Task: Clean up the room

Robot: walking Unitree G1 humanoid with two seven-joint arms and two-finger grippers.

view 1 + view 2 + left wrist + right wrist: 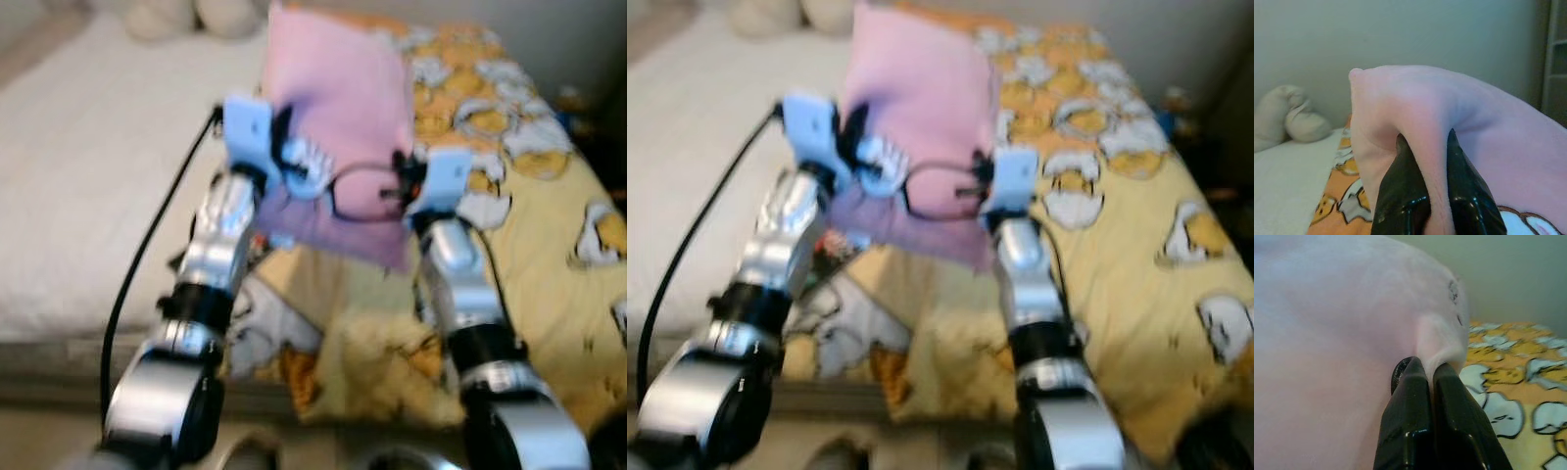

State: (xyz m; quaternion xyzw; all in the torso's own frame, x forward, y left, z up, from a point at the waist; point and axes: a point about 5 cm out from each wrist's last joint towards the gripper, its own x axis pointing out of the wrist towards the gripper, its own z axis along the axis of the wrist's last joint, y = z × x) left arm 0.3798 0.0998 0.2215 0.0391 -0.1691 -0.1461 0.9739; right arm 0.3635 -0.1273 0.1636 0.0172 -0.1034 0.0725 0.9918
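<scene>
The bed [88, 176] is the biggest thing here, with a white sheet on one side. A yellow blanket [549, 245] with a cartoon print lies over the bed's other side and hangs off its near edge. A pink pillow [338, 117] is held up in the air above the blanket, most likely so it can be put in its proper spot on the bed. Both arms lift it so it does not flop. The left end effector [1425, 152] is squeezed tight on one pillow edge. The right end effector [1429, 374] is pinched tight on the other edge.
</scene>
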